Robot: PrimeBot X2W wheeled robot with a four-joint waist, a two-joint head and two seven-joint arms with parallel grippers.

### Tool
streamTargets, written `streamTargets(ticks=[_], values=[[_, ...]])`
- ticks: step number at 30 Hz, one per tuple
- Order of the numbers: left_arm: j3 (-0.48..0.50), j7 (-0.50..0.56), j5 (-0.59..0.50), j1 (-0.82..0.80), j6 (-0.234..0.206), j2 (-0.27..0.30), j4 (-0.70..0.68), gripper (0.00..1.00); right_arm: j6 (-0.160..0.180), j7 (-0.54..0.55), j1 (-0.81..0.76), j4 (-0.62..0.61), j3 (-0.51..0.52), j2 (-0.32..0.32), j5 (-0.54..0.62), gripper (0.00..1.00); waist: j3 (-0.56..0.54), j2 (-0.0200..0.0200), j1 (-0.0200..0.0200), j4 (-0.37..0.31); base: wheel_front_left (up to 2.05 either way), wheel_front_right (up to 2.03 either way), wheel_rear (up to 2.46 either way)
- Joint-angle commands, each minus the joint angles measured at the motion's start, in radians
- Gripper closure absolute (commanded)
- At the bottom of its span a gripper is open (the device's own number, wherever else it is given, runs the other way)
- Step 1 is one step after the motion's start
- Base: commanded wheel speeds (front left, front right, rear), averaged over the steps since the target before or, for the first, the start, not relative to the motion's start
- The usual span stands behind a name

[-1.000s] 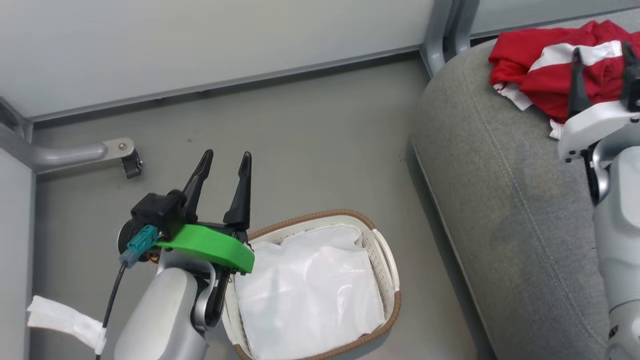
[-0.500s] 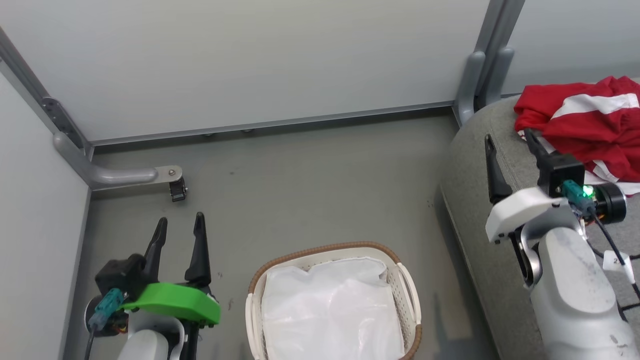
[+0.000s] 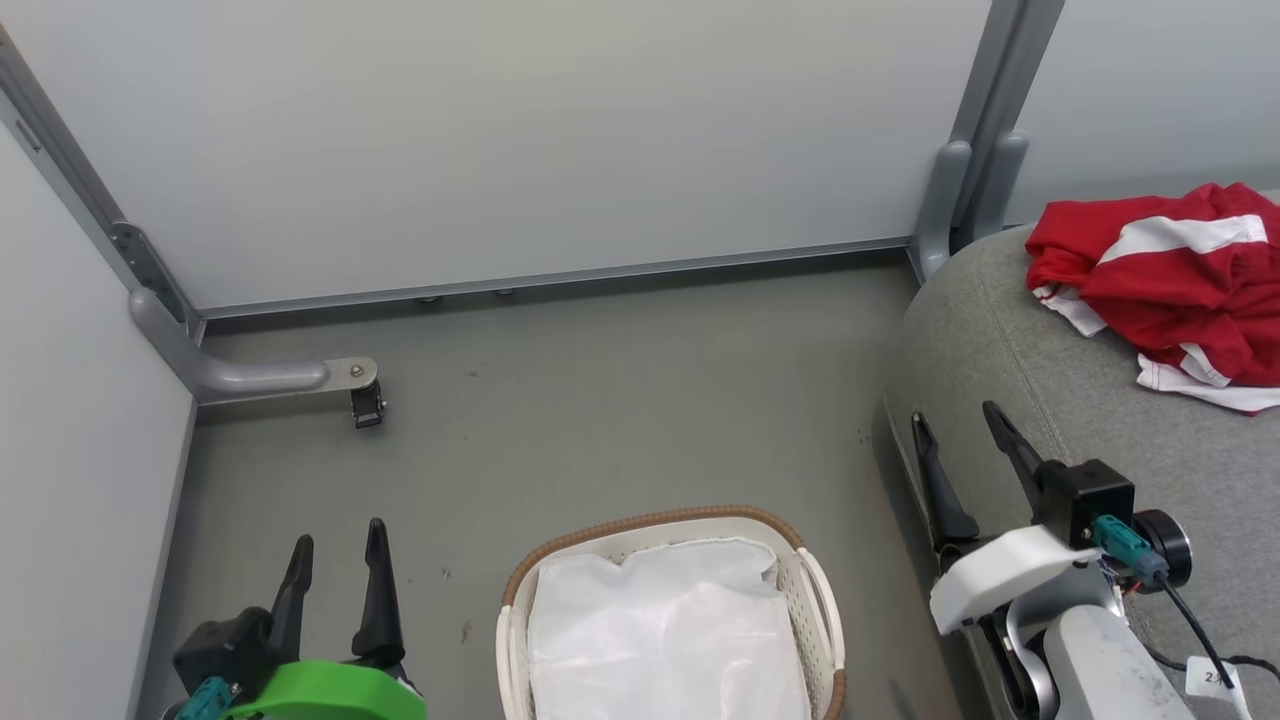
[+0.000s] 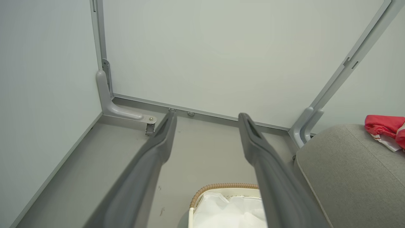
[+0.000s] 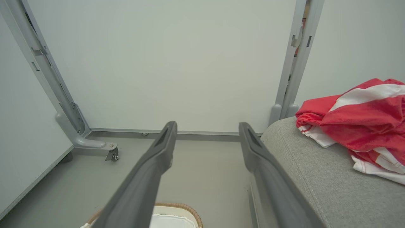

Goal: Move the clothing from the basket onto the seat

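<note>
Right claw (image 3: 953,415) has pulled back off the clothing (image 3: 1165,275) and is now well apart from it. It hangs right of the basket (image 3: 650,521) by the seat (image 3: 1060,390) edge, fingers spread, empty. Left claw (image 3: 340,533) sits left of the basket over the floor (image 3: 600,400), also wide open, nothing held. Clothing lies bunched on the seat, far right of and beyond the basket. White lining (image 3: 660,640) shows inside the basket. Head camera shifted too.

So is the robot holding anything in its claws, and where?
Nothing is held. The left claw and the right claw are both open and empty; the clothing lies on the seat, apart from them.
</note>
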State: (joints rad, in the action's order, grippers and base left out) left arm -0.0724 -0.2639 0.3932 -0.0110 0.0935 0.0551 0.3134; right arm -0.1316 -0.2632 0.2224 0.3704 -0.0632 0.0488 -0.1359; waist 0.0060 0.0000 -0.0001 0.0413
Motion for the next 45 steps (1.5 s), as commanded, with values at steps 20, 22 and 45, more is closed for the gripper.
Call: streamTargets(ticks=[20, 22, 45], values=[[-0.013, -0.001, 0.004, 0.076, -0.004, -0.005, -0.025, 0.00, 0.002, -0.002, -0.096, -0.020, -0.046, 0.003, -0.029, 0.00, -0.021, 0.0000, 0.0001, 0.001, 0.00, 0.00, 0.00], [-0.015, -0.001, 0.005, 0.077, -0.005, -0.005, -0.026, 0.00, 0.002, -0.002, -0.097, -0.021, -0.047, 0.003, -0.030, 0.00, -0.023, 0.0000, 0.0001, 0.002, 0.00, 0.00, 0.00], [0.005, 0.051, 0.166, 0.043, 0.003, -0.005, 0.001, 1.00, 0.000, 0.052, -0.110, -0.009, -0.017, -0.004, -0.217, 1.00, -0.025, 0.0000, 0.0001, -0.003, 0.00, 0.00, 0.00]])
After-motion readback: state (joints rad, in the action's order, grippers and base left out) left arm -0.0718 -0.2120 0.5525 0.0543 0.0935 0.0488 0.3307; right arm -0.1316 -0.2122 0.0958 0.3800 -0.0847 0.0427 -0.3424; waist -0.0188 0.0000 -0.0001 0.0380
